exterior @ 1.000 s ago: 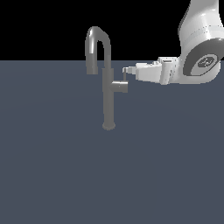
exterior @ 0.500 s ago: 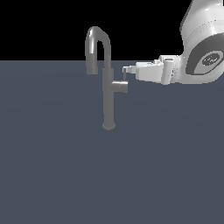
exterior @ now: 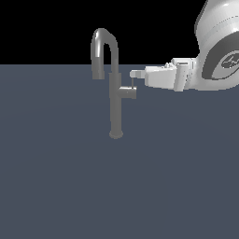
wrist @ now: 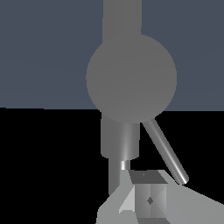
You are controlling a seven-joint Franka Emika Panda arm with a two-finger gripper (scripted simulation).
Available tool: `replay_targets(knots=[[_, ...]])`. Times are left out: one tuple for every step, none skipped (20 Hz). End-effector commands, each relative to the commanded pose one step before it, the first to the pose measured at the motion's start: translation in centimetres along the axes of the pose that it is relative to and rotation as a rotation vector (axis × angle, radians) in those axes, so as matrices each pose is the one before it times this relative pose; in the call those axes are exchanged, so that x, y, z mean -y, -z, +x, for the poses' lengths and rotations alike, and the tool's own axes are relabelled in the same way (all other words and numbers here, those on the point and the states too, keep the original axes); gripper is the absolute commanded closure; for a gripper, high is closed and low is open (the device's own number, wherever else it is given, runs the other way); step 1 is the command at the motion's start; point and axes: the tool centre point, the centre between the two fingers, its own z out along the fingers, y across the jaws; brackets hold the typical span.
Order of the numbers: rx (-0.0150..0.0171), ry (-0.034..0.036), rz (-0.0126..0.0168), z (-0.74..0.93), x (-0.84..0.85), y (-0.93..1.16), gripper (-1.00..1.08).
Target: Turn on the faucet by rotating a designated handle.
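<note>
Exterior view shows your gripper (exterior: 135,73) reaching in from that view's right, its tip just above the handle (exterior: 127,92); you cannot tell how its jaws stand. That stub juts sideways from the upright faucet (exterior: 115,100) on the grey surface (exterior: 70,177).

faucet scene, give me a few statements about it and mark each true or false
1. The faucet stands upright on a small round base. True.
2. The gripper comes in from the exterior view's left. False: it reaches in from the exterior view's right.
3. The handle sticks out of the column on the exterior view's right. True.
4. The spout opening faces upward. False: the spout arches over and its end points down.
5. The gripper sits far below the handle. False: its tip is just above the handle's outer end.
</note>
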Motion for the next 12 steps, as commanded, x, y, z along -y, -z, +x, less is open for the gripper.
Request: replay_targets(knots=[[0.00159, -0.00712, -0.00316, 0.549, -0.928, 0.008, 1.08], [0.00034, -0.00081, -0.00065, 0.183, -0.380, 0.001, 1.08], [0.00037, -0.00089, -0.00071, 0.188, -0.381, -0.001, 1.08], [0.00034, -0.00081, -0.00064, 0.186, -0.385, 0.002, 1.08], [0.00036, -0.00089, -0.00071, 0.191, -0.387, 0.000, 1.08], [0.00036, -0.00090, -0.00071, 0.193, -0.389, 0.000, 1.08], [0.00031, -0.00082, -0.00064, 0.191, -0.394, 0.004, 1.08], [0.00000, 0.00000, 0.00000, 0.000, 0.000, 0.000, 1.08], [-0.00138, 0.01882, 0.00405, -0.904, 0.842, 0.015, 1.08], [0.00025, -0.00263, -0.00064, 0.513, -0.369, -0.002, 1.08], [0.00024, -0.00263, -0.00064, 0.516, -0.371, -0.002, 1.08], [0.00024, -0.00263, -0.00064, 0.518, -0.372, -0.002, 1.08]])
